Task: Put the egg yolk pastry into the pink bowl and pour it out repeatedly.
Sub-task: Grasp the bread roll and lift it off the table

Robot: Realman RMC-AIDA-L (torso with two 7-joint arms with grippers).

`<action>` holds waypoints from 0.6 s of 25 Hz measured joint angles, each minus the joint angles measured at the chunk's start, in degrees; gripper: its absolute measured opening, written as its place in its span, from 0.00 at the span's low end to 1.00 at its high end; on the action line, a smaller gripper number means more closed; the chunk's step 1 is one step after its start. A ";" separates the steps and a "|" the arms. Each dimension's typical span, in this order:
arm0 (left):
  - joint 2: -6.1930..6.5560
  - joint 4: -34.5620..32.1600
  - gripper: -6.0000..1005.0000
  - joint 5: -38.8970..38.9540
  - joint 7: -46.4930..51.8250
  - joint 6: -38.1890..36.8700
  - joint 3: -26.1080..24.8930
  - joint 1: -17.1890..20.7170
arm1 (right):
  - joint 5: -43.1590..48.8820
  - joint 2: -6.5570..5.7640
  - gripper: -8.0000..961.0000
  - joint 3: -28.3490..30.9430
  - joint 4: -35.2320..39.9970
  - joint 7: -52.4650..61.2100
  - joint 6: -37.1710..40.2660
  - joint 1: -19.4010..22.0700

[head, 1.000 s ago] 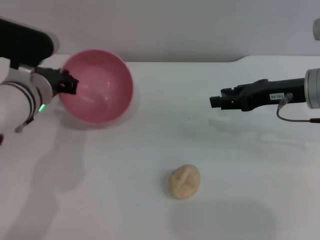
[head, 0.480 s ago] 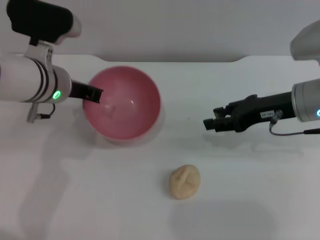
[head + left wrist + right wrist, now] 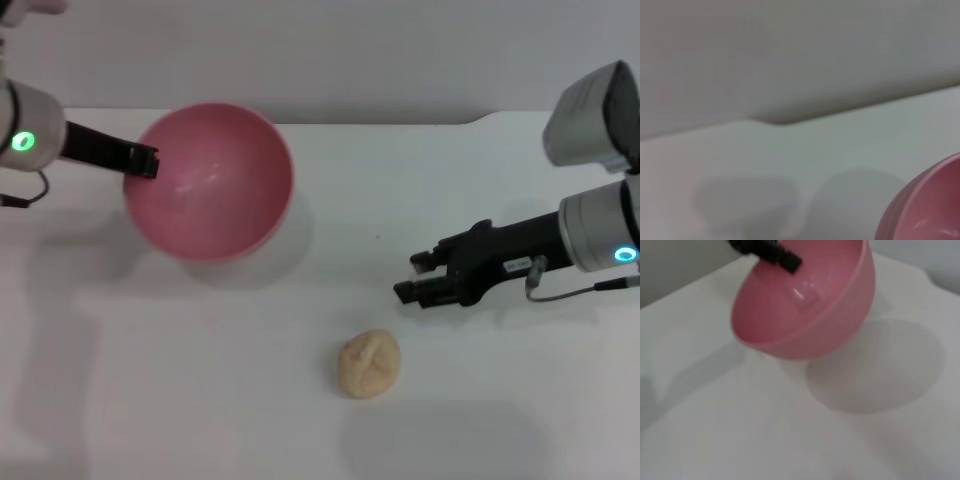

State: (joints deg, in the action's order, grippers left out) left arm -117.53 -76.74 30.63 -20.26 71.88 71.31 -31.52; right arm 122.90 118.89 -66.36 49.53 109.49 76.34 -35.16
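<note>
White tabletop [image 3: 200,400]: 1 plain, matte surface, soft shadows across it. Pale grey wall [image 3: 330,50]: behind the far edge.

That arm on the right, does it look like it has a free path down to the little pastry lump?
Probably yes. The right tool hangs just beyond the egg yolk pastry, with only bare white table between them. The pink bowl is held off to the left by the left tool.

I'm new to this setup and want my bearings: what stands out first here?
The pink bowl, lifted and tilted off the white table at the far left, its rim gripped by the left gripper. The egg yolk pastry lies alone near the front, with the right gripper hovering just beyond it to the right.
</note>
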 joint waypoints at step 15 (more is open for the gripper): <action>0.17 -1.14 0.00 1.86 -7.97 15.78 -13.64 2.10 | 1.41 -0.11 0.56 -5.26 6.81 -3.04 14.53 -3.11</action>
State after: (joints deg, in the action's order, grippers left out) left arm -117.36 -77.87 32.49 -28.23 87.66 57.67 -29.42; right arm 124.31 118.78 -71.61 56.34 106.45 90.87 -38.27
